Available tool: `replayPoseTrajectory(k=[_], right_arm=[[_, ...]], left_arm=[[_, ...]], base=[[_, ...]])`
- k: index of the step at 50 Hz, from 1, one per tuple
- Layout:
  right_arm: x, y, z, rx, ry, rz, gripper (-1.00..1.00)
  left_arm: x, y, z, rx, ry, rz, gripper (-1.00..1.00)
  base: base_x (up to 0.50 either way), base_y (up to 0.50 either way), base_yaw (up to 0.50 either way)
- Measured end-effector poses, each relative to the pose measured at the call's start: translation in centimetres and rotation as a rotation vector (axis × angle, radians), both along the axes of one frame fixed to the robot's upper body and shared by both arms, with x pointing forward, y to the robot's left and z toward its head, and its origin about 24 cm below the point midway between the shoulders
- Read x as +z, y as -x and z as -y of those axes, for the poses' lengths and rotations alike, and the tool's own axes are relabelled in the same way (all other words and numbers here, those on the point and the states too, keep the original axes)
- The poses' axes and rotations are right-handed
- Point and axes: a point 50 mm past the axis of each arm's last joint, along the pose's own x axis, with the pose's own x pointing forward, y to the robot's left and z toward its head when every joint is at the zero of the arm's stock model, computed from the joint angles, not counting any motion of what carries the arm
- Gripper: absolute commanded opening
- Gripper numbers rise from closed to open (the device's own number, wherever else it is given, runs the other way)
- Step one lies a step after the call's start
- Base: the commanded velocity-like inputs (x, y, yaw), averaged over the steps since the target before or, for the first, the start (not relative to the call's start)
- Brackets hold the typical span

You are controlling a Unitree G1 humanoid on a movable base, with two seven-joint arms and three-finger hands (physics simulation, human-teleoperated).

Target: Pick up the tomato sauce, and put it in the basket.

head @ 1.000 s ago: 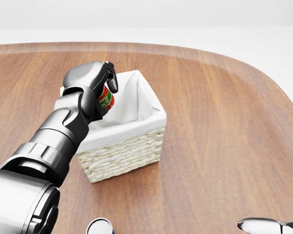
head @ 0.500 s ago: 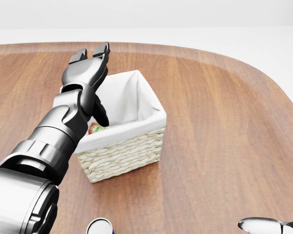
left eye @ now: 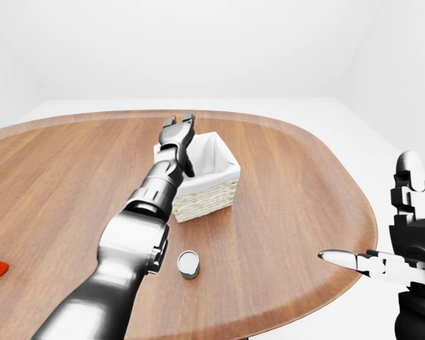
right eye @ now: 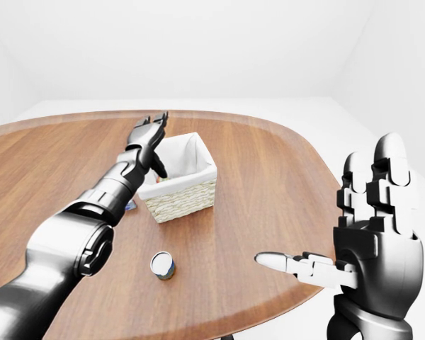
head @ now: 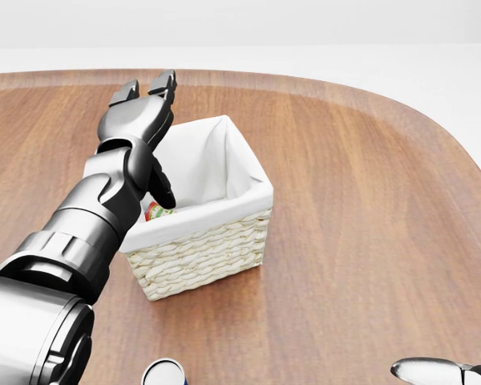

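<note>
The sauce (head: 154, 212) lies inside the basket (head: 224, 241), low at its left wall, just below the left hand (head: 140, 120), whose fingers are spread and hold nothing. The right hand (right eye: 372, 234), also spread wide, stands well apart at the right

Glossy silver-grey segmented arms end in dark, blocky three-fingered left hand (head: 136, 120) and right hand (right eye: 372, 241).
</note>
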Motion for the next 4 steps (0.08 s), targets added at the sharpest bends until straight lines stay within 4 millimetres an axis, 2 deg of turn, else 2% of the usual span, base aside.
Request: replayPoseTrajectory(k=[4], right_arm=[[-0.02, 0.01, 0.0, 0.0, 0.0, -0.001, 1.0]], left_arm=[[-0.02, 0.0, -0.05, 0.001, -0.001, 0.0, 1.0]], base=[[0.0, 0.0, 0.0]])
